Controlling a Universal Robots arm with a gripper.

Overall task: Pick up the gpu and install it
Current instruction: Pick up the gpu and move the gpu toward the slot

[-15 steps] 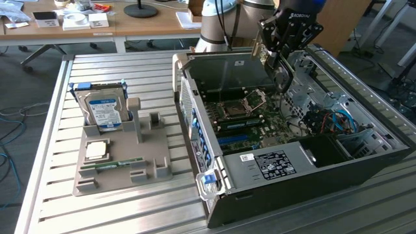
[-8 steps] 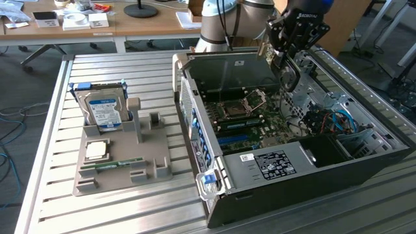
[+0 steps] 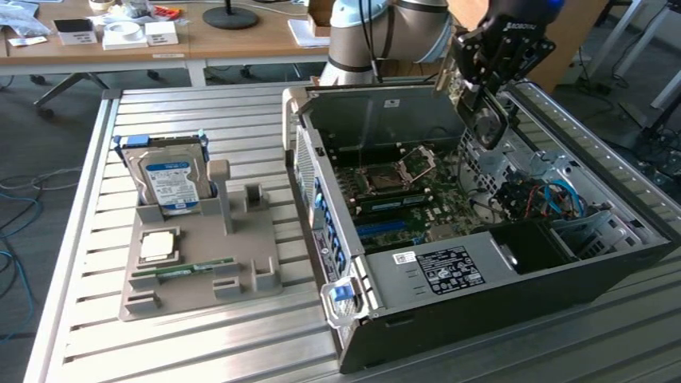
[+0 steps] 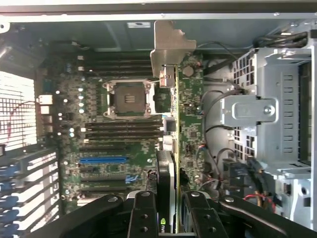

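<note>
My gripper (image 3: 486, 86) hangs over the open computer case (image 3: 511, 279), shut on the gpu (image 3: 489, 120). The gpu is a dark card with a round fan, held upright above the motherboard (image 3: 410, 203). In the wrist view the gpu (image 4: 171, 148) appears edge-on between my black fingers (image 4: 143, 215). Its silvery bracket (image 4: 171, 44) points toward the case's rear wall. My gripper (image 4: 168, 220) clamps the card's near end. The card is in the air above the board, beside the CPU socket (image 4: 128, 98) and the blue slot (image 4: 103, 160). It sits in no slot.
On the exterior view's left a grey fixture (image 3: 202, 271) holds a hard drive (image 3: 171, 179), a memory stick (image 3: 197, 267) and a CPU chip (image 3: 159, 246). Inside the case are a metal drive cage (image 4: 267, 109), loose cables (image 3: 548, 199) and a power supply (image 3: 447, 267).
</note>
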